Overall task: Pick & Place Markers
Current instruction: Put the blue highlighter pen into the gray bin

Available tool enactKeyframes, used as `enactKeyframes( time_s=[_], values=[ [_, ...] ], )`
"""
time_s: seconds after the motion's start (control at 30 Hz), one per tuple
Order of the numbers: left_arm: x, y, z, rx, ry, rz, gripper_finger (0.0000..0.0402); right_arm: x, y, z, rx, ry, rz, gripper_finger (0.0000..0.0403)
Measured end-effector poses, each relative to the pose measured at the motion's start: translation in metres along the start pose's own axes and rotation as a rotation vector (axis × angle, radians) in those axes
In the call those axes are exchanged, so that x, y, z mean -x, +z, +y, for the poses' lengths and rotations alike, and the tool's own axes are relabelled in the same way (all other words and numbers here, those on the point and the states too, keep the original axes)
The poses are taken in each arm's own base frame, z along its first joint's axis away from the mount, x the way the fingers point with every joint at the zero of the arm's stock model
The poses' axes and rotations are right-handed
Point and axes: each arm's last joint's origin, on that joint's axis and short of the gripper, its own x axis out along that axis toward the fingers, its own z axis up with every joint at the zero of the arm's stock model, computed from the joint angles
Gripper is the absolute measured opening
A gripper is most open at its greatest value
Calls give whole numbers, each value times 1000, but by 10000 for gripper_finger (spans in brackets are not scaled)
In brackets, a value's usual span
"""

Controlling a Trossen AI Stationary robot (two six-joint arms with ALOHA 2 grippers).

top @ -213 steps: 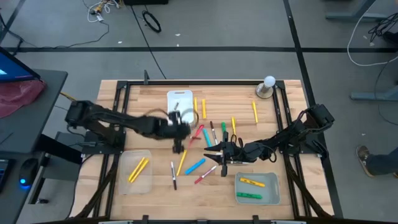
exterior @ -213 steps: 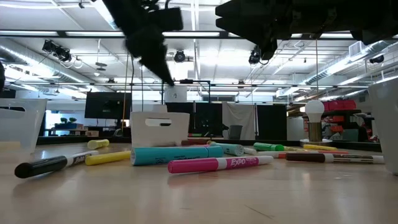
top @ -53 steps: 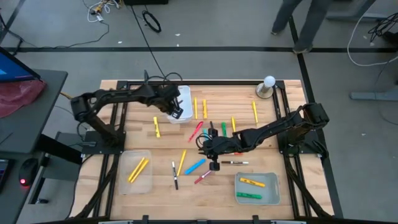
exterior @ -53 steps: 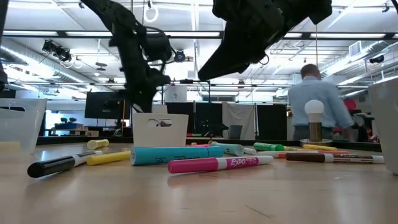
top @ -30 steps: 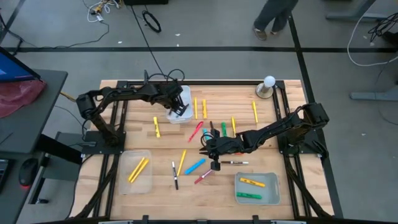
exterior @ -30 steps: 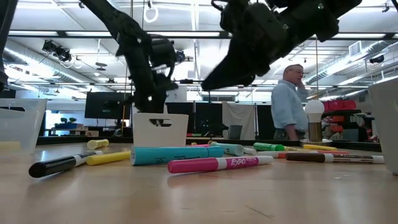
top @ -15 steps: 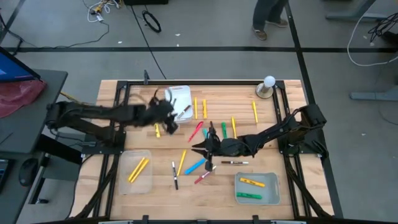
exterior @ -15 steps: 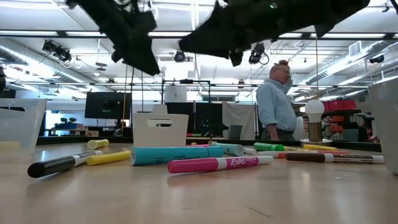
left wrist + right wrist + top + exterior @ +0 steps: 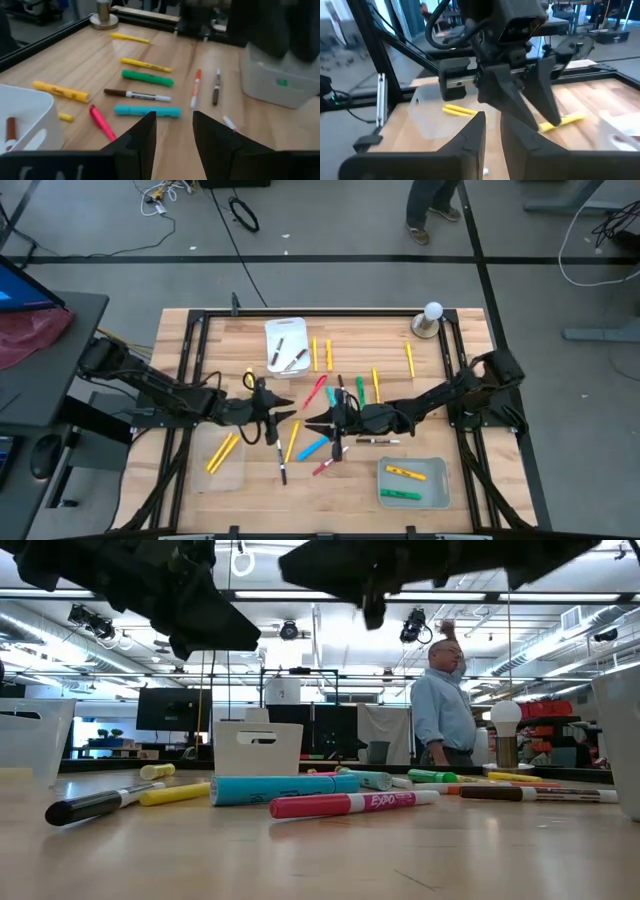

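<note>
two empty grippers, left gripper [image 9: 283, 416] parted, right gripper [image 9: 310, 421] narrowly parted, nearly meet mid-frame over the yellow marker [image 9: 292, 440]; collision risk.

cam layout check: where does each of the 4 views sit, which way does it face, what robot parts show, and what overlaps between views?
High: overhead, straight down; both arms, left claw facing right claw mid-table.
Low: table height, level toward the room; pink marker in front, arms overhead, person behind.
Left wrist: past its own fingers at the teal marker.
Right wrist: past its own fingers at the left claw.
Shared: white bin in high, low.
</note>
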Motion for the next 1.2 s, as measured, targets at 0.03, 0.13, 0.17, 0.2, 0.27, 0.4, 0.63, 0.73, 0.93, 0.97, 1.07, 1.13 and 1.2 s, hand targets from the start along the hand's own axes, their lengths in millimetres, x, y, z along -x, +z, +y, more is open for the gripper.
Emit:
enactKeyframes(
  time_s=[0.03,0.13,0.17,0.2,0.27,0.4,0.63,0.73,0.93,0.97,1.07,1.13,1.2],
  values=[
    [-1,0,0,2,5,-5,135,4,4,-1,8,-5,21,59],
    [-1,0,1,3,26,-9,135,23,19,-6,7,-24,129,59],
    [-2,0,2,3,31,-10,135,31,24,-8,0,-35,161,59],
    [-2,0,2,4,32,-12,135,39,28,-10,-2,-54,201,59],
    [-2,1,2,8,34,-17,135,55,32,-14,-8,-94,284,62],
    [-2,1,2,7,35,-16,135,82,33,-22,-25,-203,425,82],
    [-1,1,1,11,28,-15,135,104,17,-25,-32,-339,619,159],
    [-1,1,1,21,27,-15,135,109,8,-22,-31,-355,654,192],
    [-1,0,1,25,26,-15,135,119,-35,-22,-73,-319,665,222],
    [-1,0,1,28,25,-15,135,120,-43,-23,-96,-285,670,223],
    [-1,1,1,42,25,-17,135,121,-58,-22,-174,-176,635,222],
    [-1,1,0,45,25,-17,135,120,-62,-22,-205,-118,597,217],
    [-1,1,0,47,24,-19,135,116,-61,-19,-203,-67,545,212]
  ],
)
